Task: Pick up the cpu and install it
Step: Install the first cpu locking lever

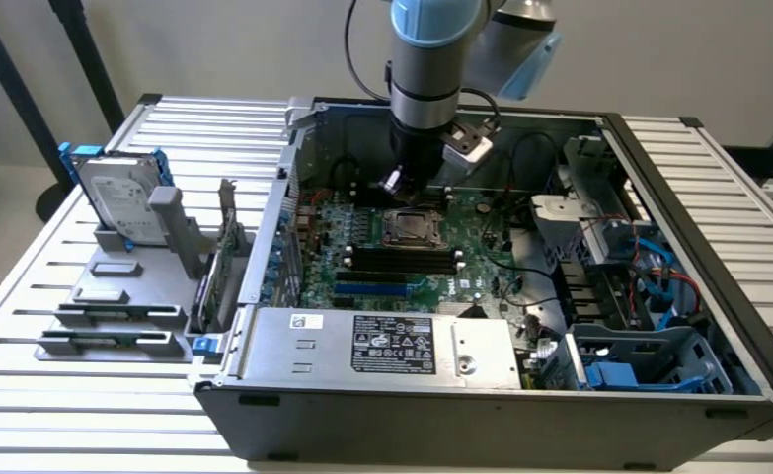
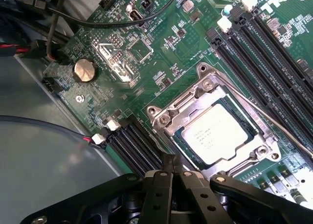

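At the near edge of the exterior view, an open computer case [image 1: 492, 420] lies on its side on a slatted table [image 1: 83, 415]. Inside the case, nearest the camera, sits a silver power supply [image 1: 386, 344] with a printed label, and a blue drive cage [image 1: 623, 373] is toward the exterior view's right. Beyond the power supply lies the green motherboard [image 1: 359, 286], with a row of black memory slots [image 1: 400, 260].

Just behind those slots is the metal socket frame [image 2: 161, 117]. The cpu [image 2: 215, 134] lies flat inside this frame, silver top facing up. A thin metal lever [image 2: 264, 114] runs along one side of the frame.

The gripper [image 2: 171, 161] hangs over the motherboard near the socket's far edge. Its black fingers are pressed together and grip nothing. In the wrist view the fingertips [image 2: 167, 160] are just beside the frame and apart from the cpu.

On the table, toward the exterior view's left, a grey fixture [image 1: 116, 306] holds an upright hard drive [image 1: 116, 202] with blue brackets.
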Robot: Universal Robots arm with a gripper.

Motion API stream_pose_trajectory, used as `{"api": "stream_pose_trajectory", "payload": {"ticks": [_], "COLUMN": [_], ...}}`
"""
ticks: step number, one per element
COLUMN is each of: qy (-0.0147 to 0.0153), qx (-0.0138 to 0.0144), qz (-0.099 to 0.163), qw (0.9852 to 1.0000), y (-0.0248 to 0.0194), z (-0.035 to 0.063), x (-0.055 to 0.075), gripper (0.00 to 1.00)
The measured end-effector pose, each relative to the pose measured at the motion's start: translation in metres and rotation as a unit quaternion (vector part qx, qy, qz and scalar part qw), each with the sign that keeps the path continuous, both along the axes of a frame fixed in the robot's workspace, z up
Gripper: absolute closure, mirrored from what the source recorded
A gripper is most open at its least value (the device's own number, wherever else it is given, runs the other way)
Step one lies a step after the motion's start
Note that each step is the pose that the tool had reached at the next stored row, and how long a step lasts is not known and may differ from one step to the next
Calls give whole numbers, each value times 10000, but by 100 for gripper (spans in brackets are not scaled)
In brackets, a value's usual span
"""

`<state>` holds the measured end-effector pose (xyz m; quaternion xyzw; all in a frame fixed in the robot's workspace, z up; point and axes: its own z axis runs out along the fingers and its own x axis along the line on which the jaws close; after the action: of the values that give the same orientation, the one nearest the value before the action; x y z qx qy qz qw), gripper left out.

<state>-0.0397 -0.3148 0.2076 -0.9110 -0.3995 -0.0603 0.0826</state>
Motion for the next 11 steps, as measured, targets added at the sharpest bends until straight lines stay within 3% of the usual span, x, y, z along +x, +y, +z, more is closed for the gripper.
{"api": "stream_pose_trajectory", "payload": {"ticks": [11], "qy": [2], "qx": [-2], "qz": [0], "qw": [10000], "y": [12], "z": [2], "x": [-122], "gripper": [89]}}
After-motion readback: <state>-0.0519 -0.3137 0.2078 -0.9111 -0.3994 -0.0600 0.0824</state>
